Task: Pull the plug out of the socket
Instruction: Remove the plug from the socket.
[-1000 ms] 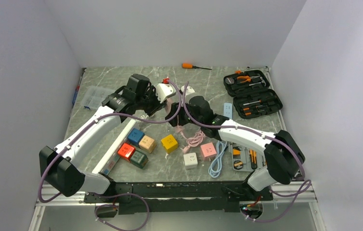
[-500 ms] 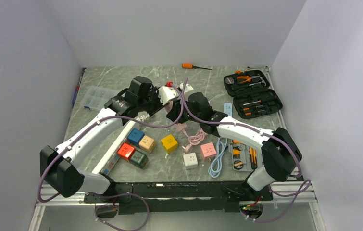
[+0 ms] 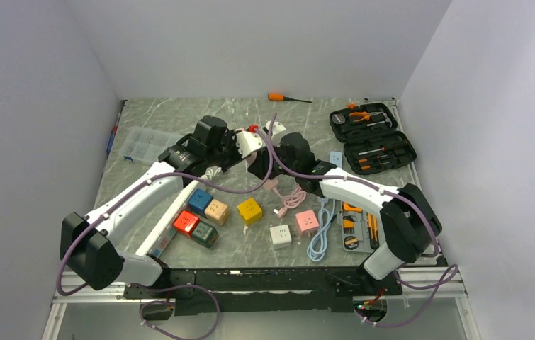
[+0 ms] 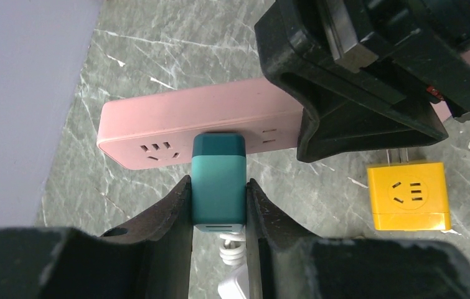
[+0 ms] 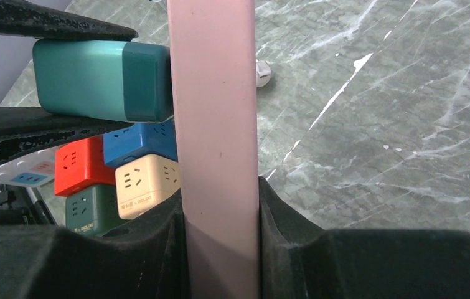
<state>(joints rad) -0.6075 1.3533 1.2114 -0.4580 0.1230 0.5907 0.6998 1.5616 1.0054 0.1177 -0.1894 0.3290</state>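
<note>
A teal plug [image 4: 218, 180] sits pushed into a pink power strip [image 4: 201, 124]. My left gripper [image 4: 218, 208] is shut on the teal plug, one finger on each side. My right gripper [image 5: 221, 215] is shut on the pink strip [image 5: 215, 112], which stands on edge between its fingers, with the teal plug [image 5: 101, 80] sticking out to its left. In the top view both grippers meet above the table's middle, the left [image 3: 234, 145] and the right [image 3: 268, 157], holding the strip off the table; the plug itself is hidden there.
Coloured socket cubes lie below: blue [image 3: 199, 200], tan [image 3: 217, 212], yellow [image 3: 249, 210], red [image 3: 186, 223], green [image 3: 205, 234], white [image 3: 280, 236], pink [image 3: 307, 222]. A pink cable [image 3: 287, 200], a blue cable [image 3: 319, 237], an open tool case [image 3: 372, 137], an orange screwdriver [image 3: 282, 98], a clear box [image 3: 139, 144].
Both grippers have shifted slightly, the left keeping its hold on the plug and the right closing on the strip. The plug stays seated in the strip.
</note>
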